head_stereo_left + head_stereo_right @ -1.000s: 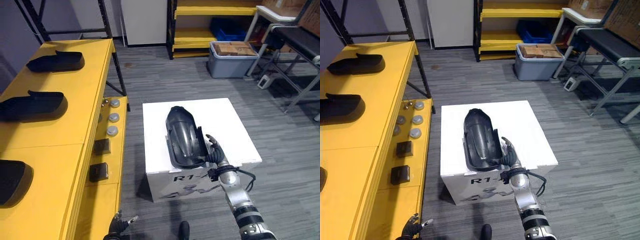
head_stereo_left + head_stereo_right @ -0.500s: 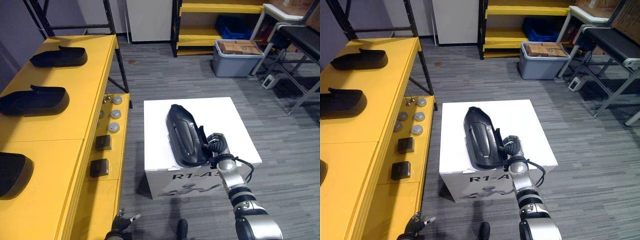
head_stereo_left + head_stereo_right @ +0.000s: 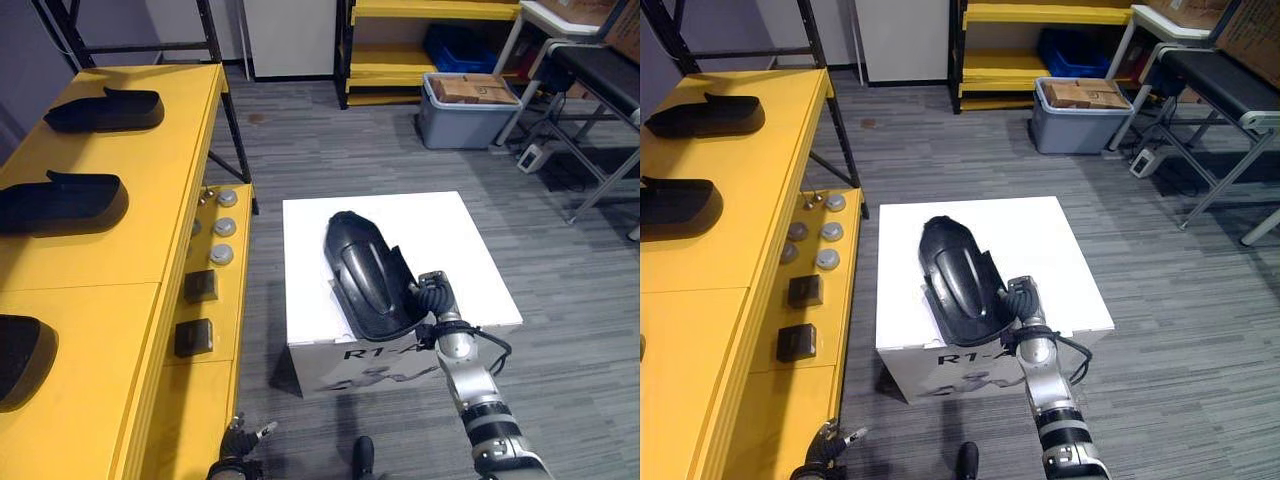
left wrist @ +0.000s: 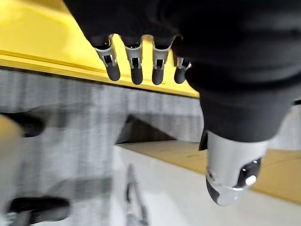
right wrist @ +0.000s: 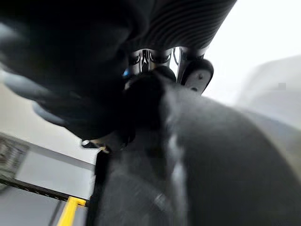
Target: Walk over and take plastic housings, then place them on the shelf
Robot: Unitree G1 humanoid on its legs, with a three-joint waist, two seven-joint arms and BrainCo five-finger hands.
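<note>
**Right hand (image 3: 433,298) gripping housing (image 3: 362,272)**

Was open beside it a second ago; now curled on its near edge, by the surface's (image 3: 460,235) near right corner. Housing looks not yet lifted. Next: carry to shelf (image 3: 150,190). Left hand (image 3: 240,440) idle, open.

Found one glossy black plastic housing (image 3: 362,275), long and domed with a rounded far end, lying lengthwise on top of the white box (image 3: 455,235). Noted its wider near end at the box's front edge, gripped there by the right hand (image 3: 436,298), fingers curled over the right rim. Counted three more black housings lying flat in a row on the yellow shelf (image 3: 160,220), well apart: far housing (image 3: 103,110), middle housing (image 3: 62,203), and near housing (image 3: 20,358), partly out of view.
</note>
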